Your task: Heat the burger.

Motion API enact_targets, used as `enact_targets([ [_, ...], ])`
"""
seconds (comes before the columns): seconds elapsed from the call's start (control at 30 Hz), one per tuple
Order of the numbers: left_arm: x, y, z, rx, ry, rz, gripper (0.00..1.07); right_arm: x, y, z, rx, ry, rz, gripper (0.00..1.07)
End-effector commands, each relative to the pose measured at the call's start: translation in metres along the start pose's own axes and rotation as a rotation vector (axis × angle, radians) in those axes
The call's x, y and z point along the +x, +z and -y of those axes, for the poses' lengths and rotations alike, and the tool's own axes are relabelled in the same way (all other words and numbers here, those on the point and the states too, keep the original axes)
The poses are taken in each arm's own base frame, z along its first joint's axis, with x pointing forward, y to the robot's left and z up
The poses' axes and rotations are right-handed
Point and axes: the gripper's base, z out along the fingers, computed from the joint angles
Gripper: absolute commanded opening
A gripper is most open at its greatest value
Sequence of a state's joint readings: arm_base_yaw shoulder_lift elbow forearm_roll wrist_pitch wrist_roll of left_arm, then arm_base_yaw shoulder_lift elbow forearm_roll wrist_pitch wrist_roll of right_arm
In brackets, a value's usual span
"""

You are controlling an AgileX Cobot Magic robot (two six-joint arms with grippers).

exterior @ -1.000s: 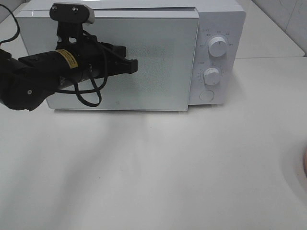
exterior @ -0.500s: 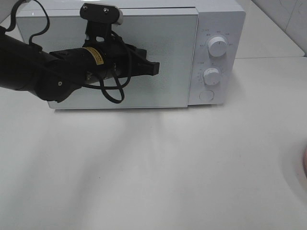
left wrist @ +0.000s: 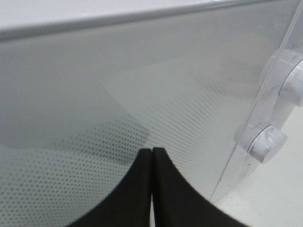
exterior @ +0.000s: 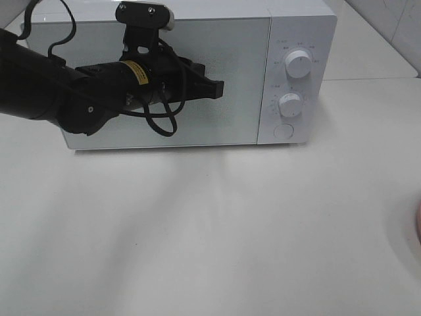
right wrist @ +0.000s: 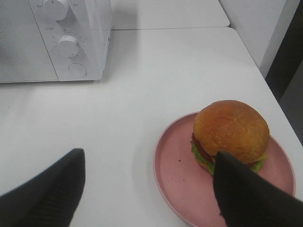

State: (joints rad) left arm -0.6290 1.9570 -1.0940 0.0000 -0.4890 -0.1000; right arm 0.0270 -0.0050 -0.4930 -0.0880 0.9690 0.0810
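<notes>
The burger (right wrist: 230, 130), with a golden-brown bun and lettuce showing, sits on a pink plate (right wrist: 177, 175) on the white table, seen in the right wrist view. My right gripper (right wrist: 149, 156) hangs open above the table, one finger beside the burger, holding nothing. The white microwave (exterior: 299, 23) stands at the back with its door (exterior: 237, 118) closed. My left gripper (exterior: 220, 87) is shut and empty, its tips at the door's glass near the middle. The left wrist view shows the shut gripper (left wrist: 152, 150) close against the dotted door (left wrist: 94, 94).
Two white knobs (exterior: 298, 64) (exterior: 290, 103) and a round button (exterior: 283, 131) sit on the microwave's right panel. A sliver of the pink plate (exterior: 418, 224) shows at the exterior view's right edge. The table's far right edge (right wrist: 255, 56) drops off beside the plate.
My left arm has swept right along the microwave door, and the door now looks flush with the front. The right gripper's opening is unchanged.
</notes>
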Motion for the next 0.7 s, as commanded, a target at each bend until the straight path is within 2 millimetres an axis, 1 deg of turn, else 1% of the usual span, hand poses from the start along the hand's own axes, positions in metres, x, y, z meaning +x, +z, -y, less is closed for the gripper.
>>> enact_targets([
  [0.03, -0.019, -0.003, -0.002, -0.027, -0.067, 0.059, 0.00, 0.002, -0.003, 0.001, 0.007, -0.002, 0.031, 0.72],
  [0.1, -0.019, -0.004, 0.002, -0.020, -0.066, 0.042, 0.00, 0.002, -0.003, 0.001, 0.007, -0.002, 0.031, 0.72],
  [0.13, -0.019, -0.006, 0.011, -0.003, -0.061, 0.012, 0.04, 0.002, -0.003, 0.001, 0.007, -0.002, 0.031, 0.72],
  [0.17, -0.019, -0.007, 0.014, 0.004, -0.059, -0.004, 0.07, 0.002, -0.003, 0.001, 0.007, -0.002, 0.031, 0.72],
  [0.2, -0.019, -0.007, 0.014, 0.004, -0.059, -0.004, 0.07, 0.002, -0.003, 0.001, 0.007, -0.002, 0.031, 0.72],
  [0.23, -0.018, -0.009, 0.021, 0.018, -0.053, -0.036, 0.15, 0.002, -0.003, 0.001, 0.007, -0.002, 0.031, 0.72],
  [0.27, -0.019, -0.013, 0.027, 0.030, -0.049, -0.069, 0.27, 0.002, -0.003, 0.001, 0.007, -0.002, 0.031, 0.72],
  [0.3, -0.019, -0.013, 0.027, 0.030, -0.049, -0.069, 0.27, 0.002, -0.003, 0.001, 0.007, -0.002, 0.031, 0.72],
  [0.33, -0.019, -0.015, 0.031, 0.036, -0.046, -0.087, 0.34, 0.002, -0.003, 0.001, 0.007, -0.002, 0.031, 0.72],
  [0.37, -0.019, -0.015, 0.031, 0.036, -0.046, -0.087, 0.34, 0.002, -0.003, 0.001, 0.007, -0.002, 0.031, 0.72],
  [0.43, -0.023, -0.025, 0.038, 0.049, -0.040, -0.158, 0.61, 0.002, -0.003, 0.001, 0.007, -0.002, 0.031, 0.72],
  [0.47, -0.023, -0.025, 0.038, 0.049, -0.040, -0.158, 0.61, 0.002, -0.003, 0.001, 0.007, -0.002, 0.031, 0.72],
  [0.5, -0.024, -0.027, 0.038, 0.049, -0.039, -0.179, 0.66, 0.002, -0.003, 0.001, 0.007, -0.002, 0.031, 0.72],
  [0.53, -0.024, -0.027, 0.038, 0.049, -0.039, -0.179, 0.66, 0.002, -0.003, 0.001, 0.007, -0.002, 0.031, 0.72],
  [0.57, -0.026, -0.033, 0.038, 0.046, -0.044, -0.226, 0.76, 0.002, -0.003, 0.001, 0.007, -0.002, 0.031, 0.72],
  [0.6, -0.029, -0.041, 0.039, 0.043, -0.044, -0.281, 0.81, 0.002, -0.003, 0.001, 0.007, -0.002, 0.031, 0.72],
  [0.63, -0.029, -0.041, 0.039, 0.043, -0.044, -0.281, 0.81, 0.002, -0.003, 0.001, 0.007, -0.002, 0.031, 0.72],
  [0.67, -0.030, -0.045, 0.039, 0.042, -0.044, -0.307, 0.81, 0.002, -0.003, 0.001, 0.007, -0.002, 0.031, 0.72],
  [0.7, -0.034, -0.054, 0.039, 0.039, -0.042, -0.356, 0.81, 0.002, -0.003, 0.001, 0.007, -0.002, 0.031, 0.72],
])
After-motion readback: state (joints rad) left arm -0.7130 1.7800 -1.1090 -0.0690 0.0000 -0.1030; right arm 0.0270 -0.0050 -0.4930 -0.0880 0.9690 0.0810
